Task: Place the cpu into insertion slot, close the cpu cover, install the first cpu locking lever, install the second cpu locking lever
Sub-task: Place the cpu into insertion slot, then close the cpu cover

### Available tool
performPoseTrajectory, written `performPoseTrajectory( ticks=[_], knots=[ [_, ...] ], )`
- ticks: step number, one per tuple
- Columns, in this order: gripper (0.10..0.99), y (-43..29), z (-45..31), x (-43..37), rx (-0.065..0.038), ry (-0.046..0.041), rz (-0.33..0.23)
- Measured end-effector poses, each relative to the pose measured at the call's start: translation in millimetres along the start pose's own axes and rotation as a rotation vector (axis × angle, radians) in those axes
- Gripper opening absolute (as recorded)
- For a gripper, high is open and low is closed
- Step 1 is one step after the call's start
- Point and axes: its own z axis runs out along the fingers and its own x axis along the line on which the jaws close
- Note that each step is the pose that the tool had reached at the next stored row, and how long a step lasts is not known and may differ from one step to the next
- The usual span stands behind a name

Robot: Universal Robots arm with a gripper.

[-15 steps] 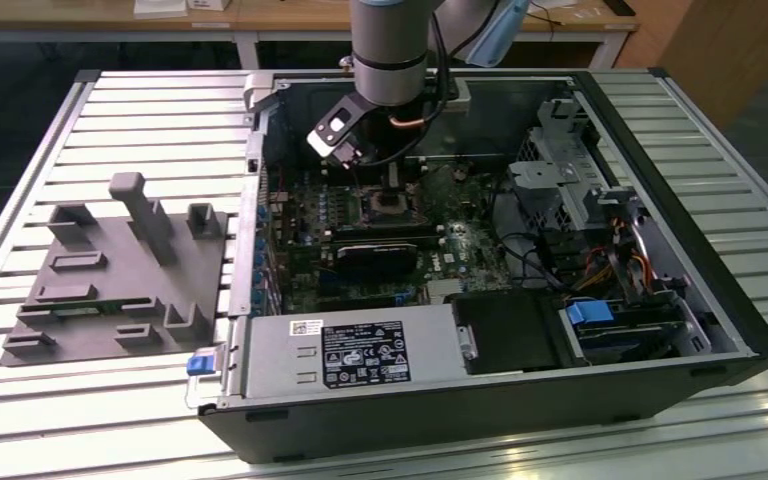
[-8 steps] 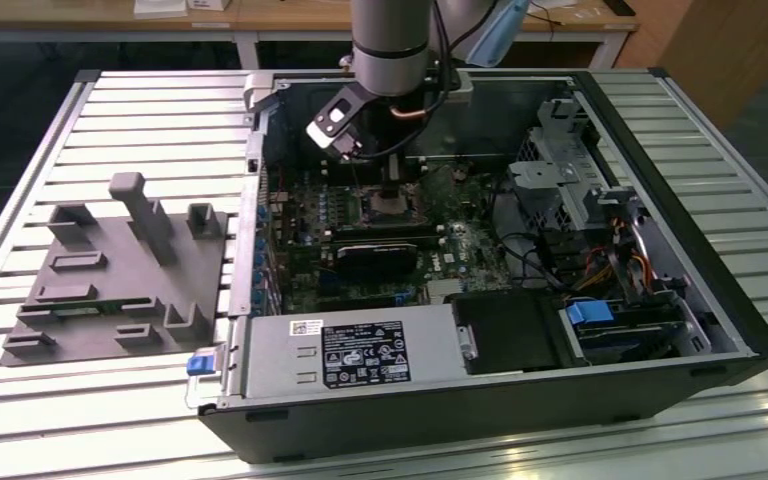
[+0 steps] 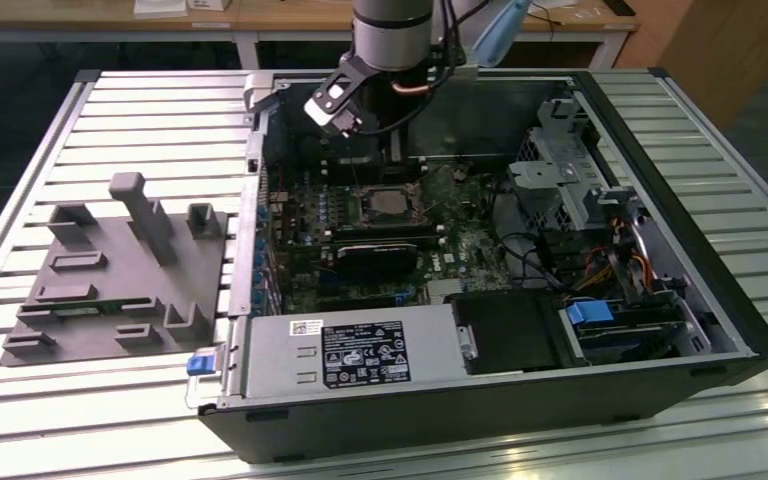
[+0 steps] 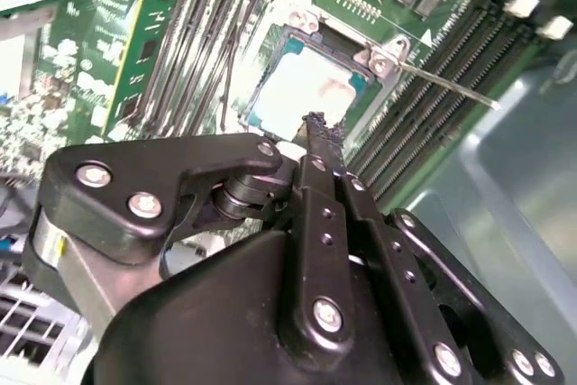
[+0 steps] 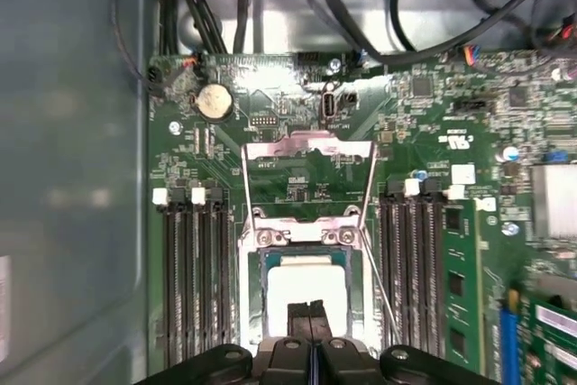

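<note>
Pincer (image 4: 315,128) fingers are pressed together with only a thin seam between them, holding nothing. Their tip hangs just over one edge of the chip (image 4: 302,87); whether it touches cannot be told.

In the exterior view, an open computer case (image 3: 491,420) lies on its side on a slatted metal bench (image 3: 157,110). A grey moulded holder (image 3: 104,270) sits on the bench at the exterior view's left of the case. Pale wooden desks (image 3: 291,15) stand behind it, over a dark floor. The robot arm (image 3: 391,35) reaches down into the far end of the case, above the green circuit board. A silver power supply (image 3: 344,350) fills the near corner.

In the first wrist view, the pincer (image 5: 311,313) sits over the chip (image 5: 306,277). The chip lies flat and face up inside the socket (image 5: 251,268), with its pale metal top showing. It is square, so it has no long axis, and its edges run parallel to the socket rim and to the black memory slots (image 5: 194,277) on either side.

The cover frame (image 5: 308,143) is swung open. It stands off the socket on the side toward the round coin battery (image 5: 215,101), and the green board shows through its window. A thin wire locking lever (image 4: 446,86) juts out from a corner of the socket, unlatched.
</note>
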Motion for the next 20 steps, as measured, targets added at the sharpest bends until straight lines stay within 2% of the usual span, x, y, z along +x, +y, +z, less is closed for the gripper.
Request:
performPoseTrajectory(
  ticks=[3,20],
  knots=[
    [0.102,0.6,-9.7,0.0,0.0,-0.0001,0.0],
    [0.102,0.6,-13.4,0.0,0.0,0.0001,0.0]
  ],
)
